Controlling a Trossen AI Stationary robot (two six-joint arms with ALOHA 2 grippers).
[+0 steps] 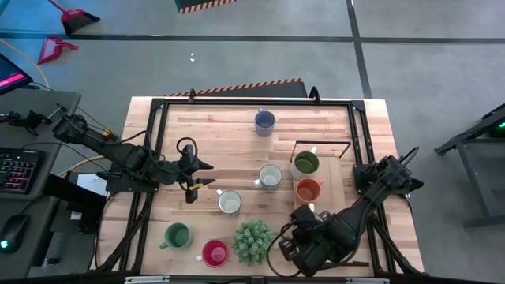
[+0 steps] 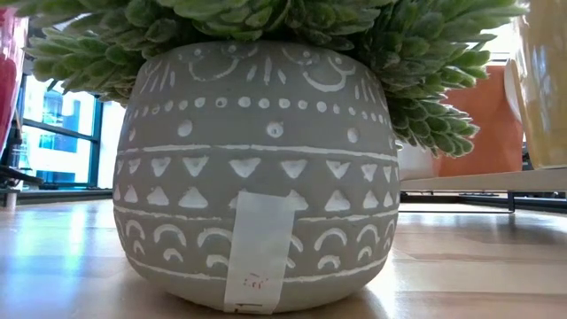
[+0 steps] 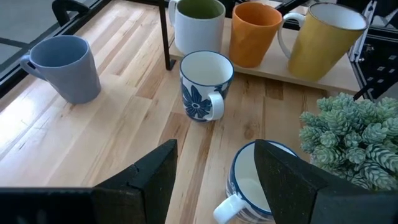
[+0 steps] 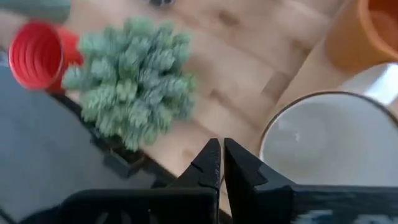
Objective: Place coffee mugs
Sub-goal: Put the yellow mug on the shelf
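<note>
Nearest the left gripper [image 3: 214, 180], whose dark fingers stand wide apart and hold nothing, sits a small white ceramic mug with a blue-striped outside [image 3: 252, 186], upright on the pale wooden table [image 3: 93, 143], mouth up, its handle turned toward that gripper; in the high view the same mug [image 1: 229, 202] lies just beside the fingertips. Its long axis is vertical. Judged from the glaze, such mugs are rigid, smooth, rather slippery and chip-prone, light enough for one gripper; the wall at the rim, one finger inside and one outside, looks the surest hold, the handle a narrower one. Just beyond stands a white ceramic mug with a blue flower print [image 3: 205, 84], upright, handle also facing the gripper. To one side is a spiky green plant in a patterned grey pot [image 3: 354, 137]. Farther off a blue-grey mug [image 3: 65, 67] stands alone, well apart from the others. Farthest, on a low wooden tray [image 3: 311, 78], stand a white mug with an olive-green inside [image 3: 199, 25], an orange mug [image 3: 255, 34] and a yellow-sided mug [image 3: 323, 40], upright in a row. The right gripper [image 4: 222, 163] is fully closed on nothing, hovering beside the yellow-sided mug's white mouth.
</note>
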